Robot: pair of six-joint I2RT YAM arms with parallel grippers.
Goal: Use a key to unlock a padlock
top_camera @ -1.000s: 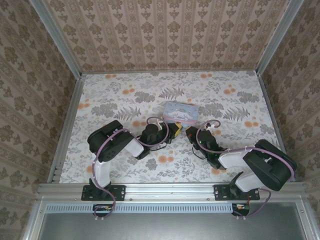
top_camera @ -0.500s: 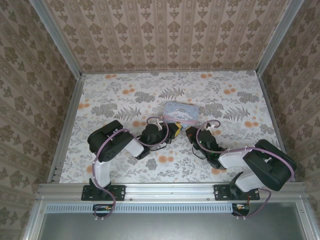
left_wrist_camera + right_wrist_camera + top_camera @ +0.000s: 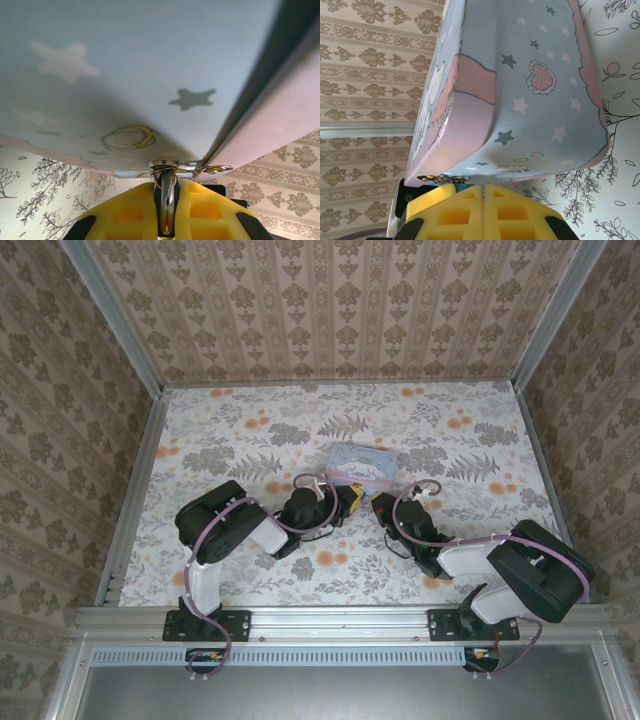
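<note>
Floral table carries the tin; left pincer is clamped on a slim metal piece under the clasp; right pincer is closed, pads together; the padlock peeks teal beside it. Best to steady the lock, feed the key straight and twist gently; nothing has visibly moved since a second ago.
</note>
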